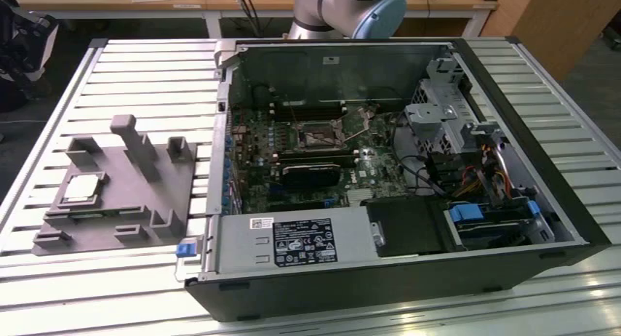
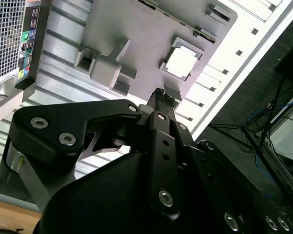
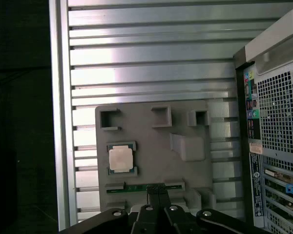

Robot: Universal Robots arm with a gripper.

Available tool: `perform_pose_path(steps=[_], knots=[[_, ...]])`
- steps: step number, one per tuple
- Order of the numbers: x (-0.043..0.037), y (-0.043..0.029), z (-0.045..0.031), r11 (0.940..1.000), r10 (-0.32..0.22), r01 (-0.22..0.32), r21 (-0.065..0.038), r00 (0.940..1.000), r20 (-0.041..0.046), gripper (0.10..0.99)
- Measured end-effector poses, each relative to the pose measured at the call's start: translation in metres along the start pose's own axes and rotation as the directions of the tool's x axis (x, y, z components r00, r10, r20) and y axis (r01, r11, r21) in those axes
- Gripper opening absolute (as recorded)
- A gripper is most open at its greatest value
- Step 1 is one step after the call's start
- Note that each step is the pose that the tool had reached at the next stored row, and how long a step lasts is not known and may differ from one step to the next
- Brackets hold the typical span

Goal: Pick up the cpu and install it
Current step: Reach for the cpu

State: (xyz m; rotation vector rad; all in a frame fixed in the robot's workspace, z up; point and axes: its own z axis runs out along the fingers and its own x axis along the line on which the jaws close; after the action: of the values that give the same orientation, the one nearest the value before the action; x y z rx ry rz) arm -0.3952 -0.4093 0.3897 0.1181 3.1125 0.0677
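The cpu (image 1: 83, 188) is a pale silver square lying flat in a recess of the grey holder block (image 1: 121, 205) on the slatted table, at the exterior view's left. Both wrist views look down on the cpu (image 2: 180, 62) (image 3: 121, 159) in the block (image 2: 136, 29) (image 3: 151, 141). My gripper (image 2: 162, 94) (image 3: 157, 190) hangs well above the block, beside the cpu rather than over it. Its fingers are pressed together, shut on nothing. The black socket frame (image 1: 318, 137) sits on the motherboard inside the open computer case (image 1: 388, 278).
The open case takes up the middle and right of the table (image 1: 145, 81). Its rear port panel (image 3: 278, 146) stands next to the block. Posts and slots rise from the block, and a thin green strip (image 3: 144, 186) lies in one slot. The arm's base (image 1: 350, 9) stands behind the case.
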Motion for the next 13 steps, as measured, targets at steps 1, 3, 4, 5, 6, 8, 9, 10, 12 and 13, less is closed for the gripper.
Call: perform_pose_path(steps=[1, 3, 4, 5, 6, 8, 9, 10, 12, 13], knots=[[0.0012, -0.0001, 0.0000, 1.0000, 0.000, 0.000, 0.000, 1.0000, 0.0001, 0.106], [0.0037, -0.0003, 0.0000, 1.0000, 0.000, 0.000, 0.000, 1.0000, 0.0000, 0.106], [0.0050, -0.0004, 0.0000, 1.0000, 0.000, 0.000, 0.000, 1.0000, 0.0001, 0.106], [0.0062, -0.0005, 0.0000, 1.0000, 0.000, 0.000, 0.000, 1.0000, 0.0001, 0.106], [0.0074, -0.0006, 0.0000, 1.0000, 0.000, 0.000, 0.000, 1.0000, 0.0000, 0.106], [0.0102, -0.0008, 0.0000, 1.0000, 0.000, 0.000, 0.000, 1.0000, 0.0000, 0.106], [0.0117, -0.0009, 0.0001, 1.0000, 0.000, 0.000, 0.000, 1.0000, 0.0000, 0.106], [0.0130, -0.0010, 0.0001, 1.0000, 0.000, 0.000, 0.000, 1.0000, -0.0001, 0.106], [0.0156, -0.0013, 0.0005, 1.0000, 0.000, 0.000, 0.000, 1.0000, 0.0001, 0.106], [0.0172, -0.0014, 0.0006, 1.0000, 0.000, 0.000, 0.000, 1.0000, 0.0001, 0.106]])
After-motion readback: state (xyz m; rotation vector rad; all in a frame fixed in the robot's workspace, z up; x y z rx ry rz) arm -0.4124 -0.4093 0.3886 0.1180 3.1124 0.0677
